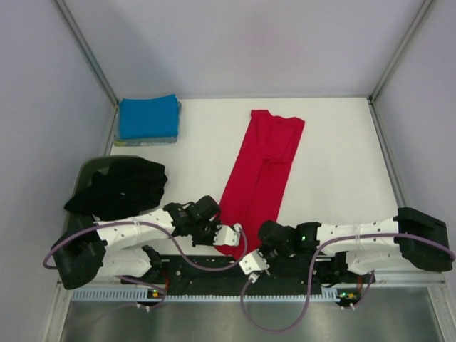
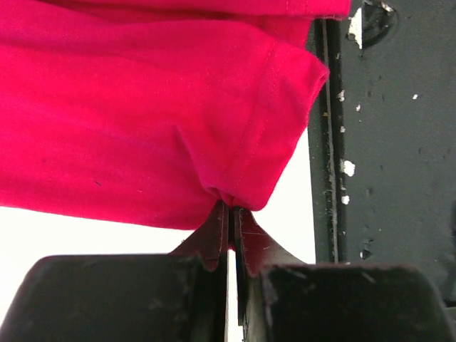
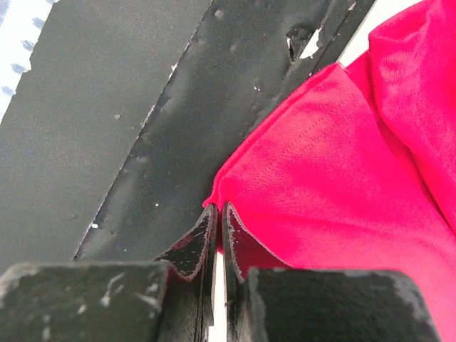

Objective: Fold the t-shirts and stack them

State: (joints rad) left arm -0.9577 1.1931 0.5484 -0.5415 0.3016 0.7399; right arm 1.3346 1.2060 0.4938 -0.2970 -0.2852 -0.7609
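Observation:
A bright red t-shirt point(image 1: 262, 171) lies folded lengthwise into a long strip, running from the table's far middle to the near edge. My left gripper point(image 1: 229, 235) is shut on its near left hem corner point(image 2: 235, 192). My right gripper point(image 1: 256, 253) is shut on its near right hem corner point(image 3: 235, 189). A folded blue t-shirt point(image 1: 148, 117) sits on a stack at the far left. A crumpled black t-shirt point(image 1: 121, 187) lies heaped over the tub at the left.
A dark grey-green tub point(image 1: 96, 171) stands at the left under the black shirt. The black base rail point(image 1: 214, 274) runs along the near edge; it shows in both wrist views point(image 2: 385, 142) point(image 3: 142, 107). Grey walls enclose the table.

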